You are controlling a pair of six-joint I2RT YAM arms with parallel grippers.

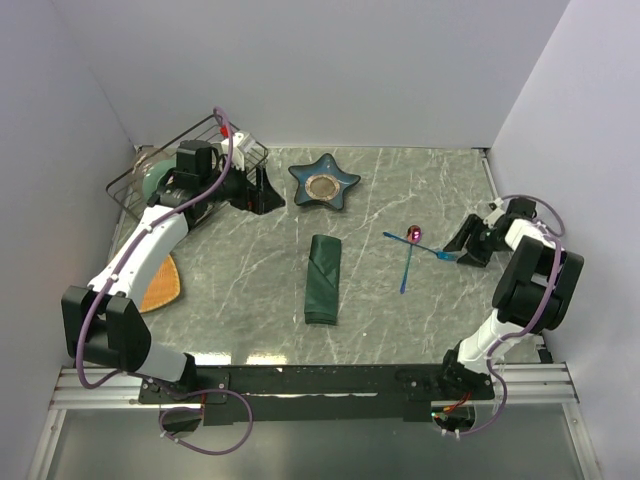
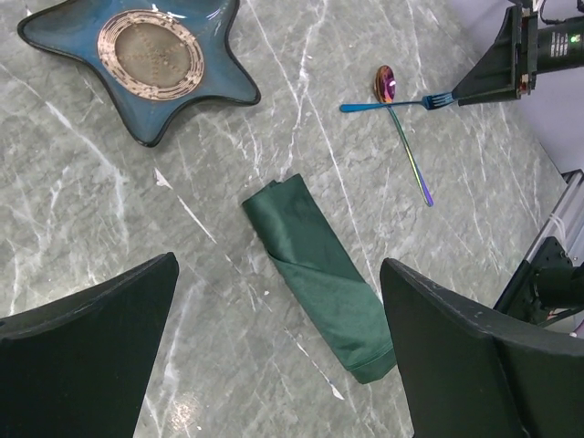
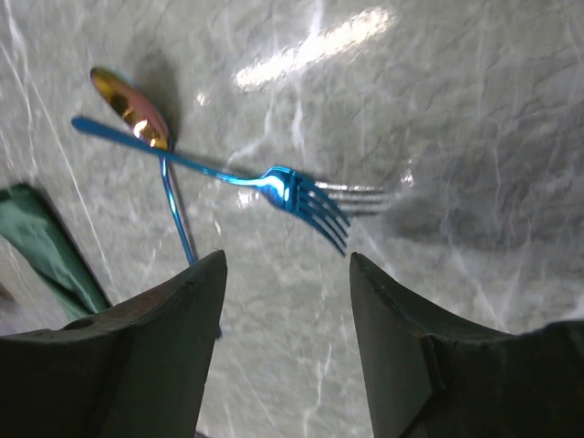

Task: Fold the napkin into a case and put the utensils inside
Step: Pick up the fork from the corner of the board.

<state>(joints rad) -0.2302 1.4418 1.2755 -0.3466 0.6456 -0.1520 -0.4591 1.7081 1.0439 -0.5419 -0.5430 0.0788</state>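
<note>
The dark green napkin (image 1: 323, 279) lies in the middle of the table, folded into a narrow, long case. It also shows in the left wrist view (image 2: 319, 274) and at the left edge of the right wrist view (image 3: 41, 246). To its right a blue fork (image 1: 420, 246) lies across a spoon (image 1: 408, 262) with a pink bowl and a blue handle. The right gripper (image 1: 462, 243) is open and empty, just right of the fork's tines (image 3: 315, 205). The left gripper (image 1: 262, 190) is open and empty at the back left, far from the napkin.
A star-shaped blue dish (image 1: 324, 183) sits at the back centre. A wire basket (image 1: 205, 125) stands in the back left corner behind the left arm. An orange-tan mat (image 1: 160, 285) lies at the left edge. Walls close in the table on three sides.
</note>
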